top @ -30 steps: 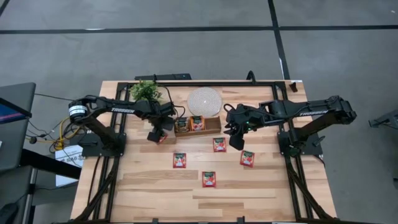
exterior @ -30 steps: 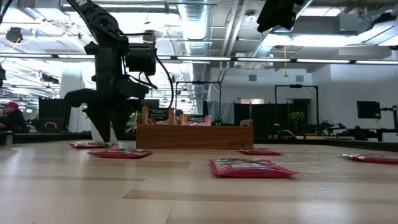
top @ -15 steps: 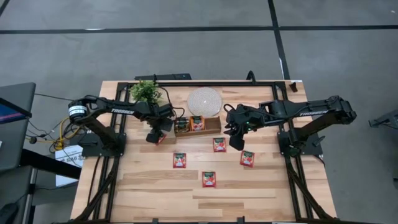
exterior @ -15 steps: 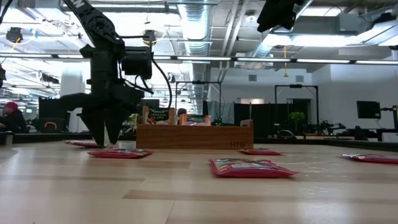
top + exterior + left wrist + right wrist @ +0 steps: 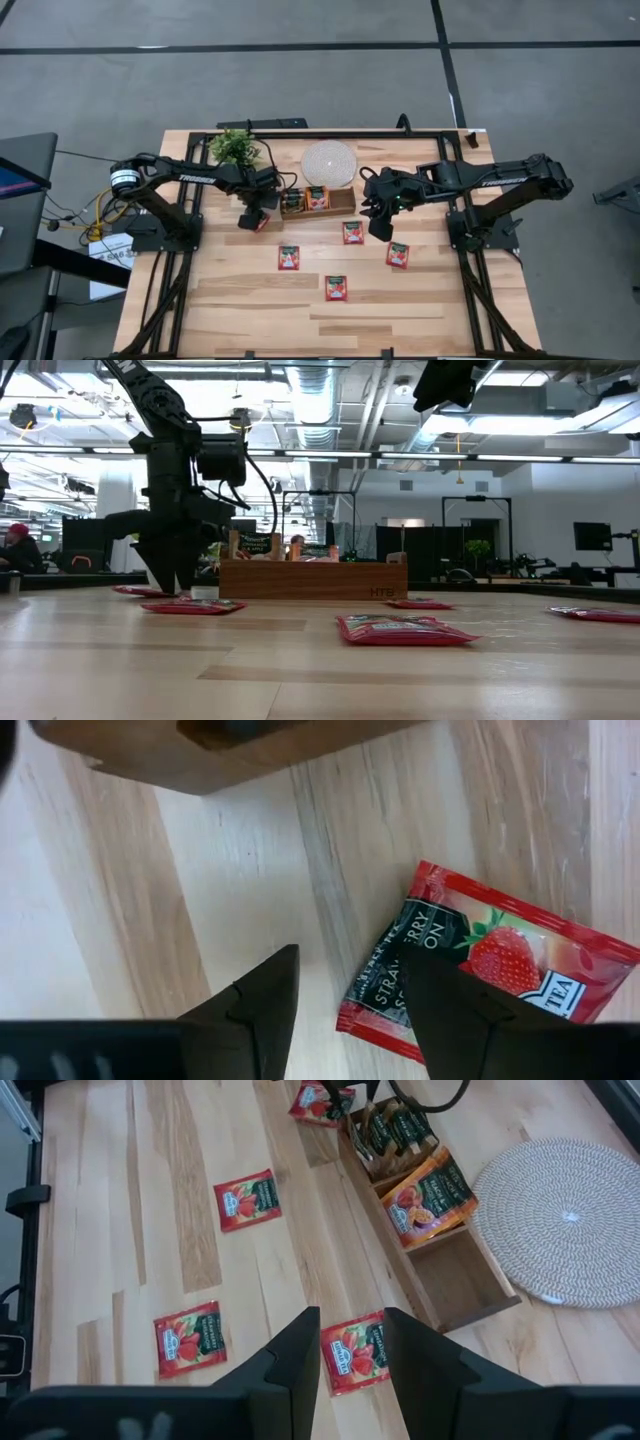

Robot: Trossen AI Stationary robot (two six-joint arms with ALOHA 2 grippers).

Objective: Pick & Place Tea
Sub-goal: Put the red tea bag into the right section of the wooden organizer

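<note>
The left claw [image 5: 251,219] hangs low over the table [image 5: 250,320], left of the centre of the high view, just beside the left end of the wooden tray [image 5: 343,207]. Its fingers [image 5: 255,1005] are apart, and one corner of a red tea sachet [image 5: 485,965] lies between them, flat on the wood. The right claw [image 5: 379,229] hangs right of the centre, fingers a little apart and holding nothing, above another sachet [image 5: 355,1351]. Three more red sachets [image 5: 289,258] lie in the lower middle. Some sachets stand in the tray.
</note>
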